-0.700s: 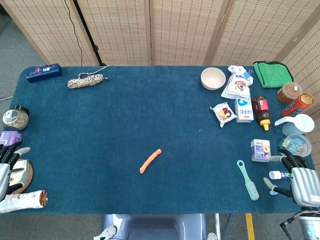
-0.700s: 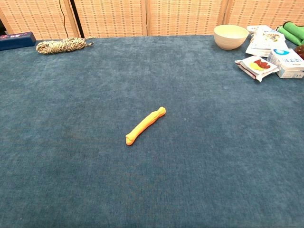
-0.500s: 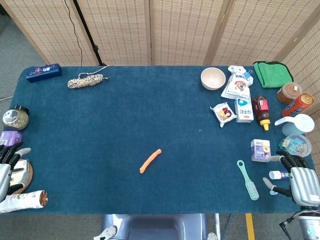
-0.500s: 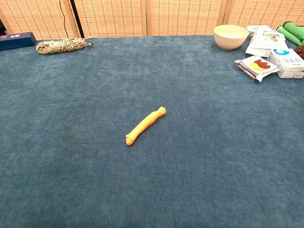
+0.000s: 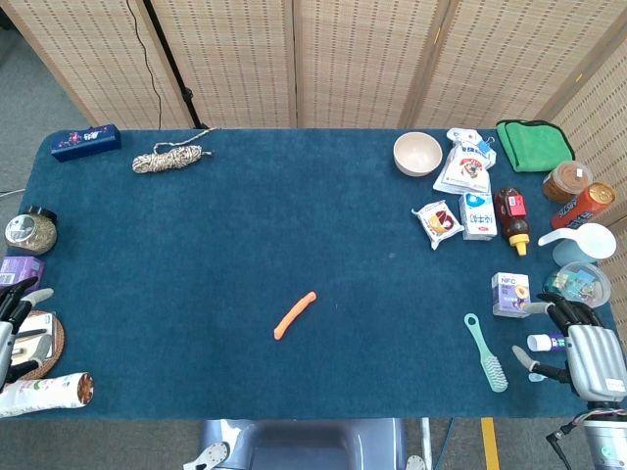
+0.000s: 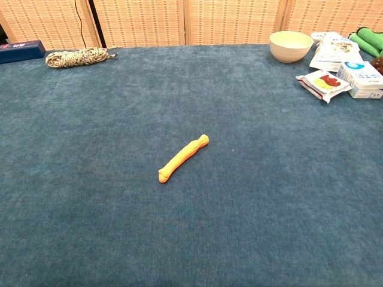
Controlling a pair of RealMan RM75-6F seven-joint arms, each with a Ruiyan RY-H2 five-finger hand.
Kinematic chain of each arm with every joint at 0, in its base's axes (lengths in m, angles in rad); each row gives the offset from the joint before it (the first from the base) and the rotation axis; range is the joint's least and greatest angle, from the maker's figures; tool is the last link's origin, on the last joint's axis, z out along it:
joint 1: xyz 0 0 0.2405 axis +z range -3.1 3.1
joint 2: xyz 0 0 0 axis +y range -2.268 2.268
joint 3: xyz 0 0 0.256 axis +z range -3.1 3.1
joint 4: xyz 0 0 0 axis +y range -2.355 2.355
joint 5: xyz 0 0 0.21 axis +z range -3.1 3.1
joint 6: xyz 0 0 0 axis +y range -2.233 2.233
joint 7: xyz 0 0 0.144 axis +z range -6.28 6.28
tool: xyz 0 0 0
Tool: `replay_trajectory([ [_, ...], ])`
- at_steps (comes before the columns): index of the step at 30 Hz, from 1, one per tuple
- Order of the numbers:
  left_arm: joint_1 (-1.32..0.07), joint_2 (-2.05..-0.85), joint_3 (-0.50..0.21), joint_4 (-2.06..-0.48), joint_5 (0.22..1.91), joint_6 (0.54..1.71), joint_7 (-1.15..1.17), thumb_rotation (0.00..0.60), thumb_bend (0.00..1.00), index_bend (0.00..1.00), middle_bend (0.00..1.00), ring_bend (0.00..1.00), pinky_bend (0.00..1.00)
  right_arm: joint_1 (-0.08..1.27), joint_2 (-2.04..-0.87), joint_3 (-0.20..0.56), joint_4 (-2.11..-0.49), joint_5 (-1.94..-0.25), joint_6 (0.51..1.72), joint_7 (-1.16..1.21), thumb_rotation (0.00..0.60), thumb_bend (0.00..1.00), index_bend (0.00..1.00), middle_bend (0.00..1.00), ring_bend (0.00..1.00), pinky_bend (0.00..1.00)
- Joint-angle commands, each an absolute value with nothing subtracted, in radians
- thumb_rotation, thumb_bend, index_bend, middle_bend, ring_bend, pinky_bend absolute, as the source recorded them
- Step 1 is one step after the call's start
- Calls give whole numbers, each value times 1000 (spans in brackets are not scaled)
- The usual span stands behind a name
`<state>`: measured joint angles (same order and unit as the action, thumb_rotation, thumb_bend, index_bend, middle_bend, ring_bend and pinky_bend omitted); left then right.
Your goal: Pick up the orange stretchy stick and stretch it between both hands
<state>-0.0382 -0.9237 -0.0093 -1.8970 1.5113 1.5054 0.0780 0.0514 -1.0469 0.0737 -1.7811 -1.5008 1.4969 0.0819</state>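
The right hand (image 5: 588, 357) sits at the near right edge of the tabletop (image 5: 245, 245), fingers spread and pointing inward, holding nothing. Just beside its fingertips lies a small white tube with a purple band (image 5: 545, 342), and a little further inward a mint-green brush (image 5: 487, 353) lies on the blue cloth. Just ahead of the hand are a small white and purple carton (image 5: 509, 293) and a clear lidded tub (image 5: 577, 283). Beyond those, toward the far right corner, stand a dark sauce bottle (image 5: 512, 217), a blue and white carton (image 5: 478, 214), a snack packet (image 5: 437, 222), a cream bowl (image 5: 417, 154) and a folded green cloth (image 5: 533, 144).

The left hand (image 5: 12, 328) is at the opposite near edge, only partly in sight, its fingers apart and empty. It hovers over a round woven coaster (image 5: 47, 343), with a printed tube (image 5: 44, 395) lying just nearer than it and a lidded jar (image 5: 29, 231) further ahead. Far ahead of it, by the back edge, lie a coil of rope (image 5: 168, 158) and a dark blue box (image 5: 85, 142).

The orange stretchy stick (image 5: 294, 314) lies flat in the near middle of the tabletop, well apart from both hands and roughly between them, slanted so its far end points toward the right hand's side. The chest view shows the stick alone on the cloth, with neither hand in it.
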Motion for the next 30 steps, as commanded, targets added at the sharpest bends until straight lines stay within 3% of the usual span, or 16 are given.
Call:
replay_trajectory([
  [1, -38, -921, -7, -1898, 1517, 1506, 73, 600, 386, 236, 126, 124, 48, 51, -1046, 70, -1778, -1507, 1495, 103, 600, 234, 342, 246, 321, 202],
  [6, -37, -912, -6, -1904, 1523, 1507, 63, 600, 386, 236, 126, 126, 48, 58, -1036, 63, -1776, -1518, 1477, 141, 600, 240, 336, 234, 308, 202],
  [14, -37, -897, -13, -1905, 1519, 1515, 58, 600, 386, 236, 126, 126, 48, 96, -1031, 74, -1771, -1540, 1441, 202, 600, 242, 347, 209, 197, 194],
  [21, -44, -876, -24, -1906, 1522, 1518, 48, 600, 386, 238, 126, 127, 48, 215, -1039, 122, -1763, -1580, 1339, 279, 600, 242, 357, 198, 163, 109],
  [30, -50, -858, -29, -1921, 1511, 1510, 66, 600, 386, 238, 126, 127, 48, 339, -1081, 160, -1717, -1576, 1224, 349, 600, 241, 397, 194, 154, 84],
])
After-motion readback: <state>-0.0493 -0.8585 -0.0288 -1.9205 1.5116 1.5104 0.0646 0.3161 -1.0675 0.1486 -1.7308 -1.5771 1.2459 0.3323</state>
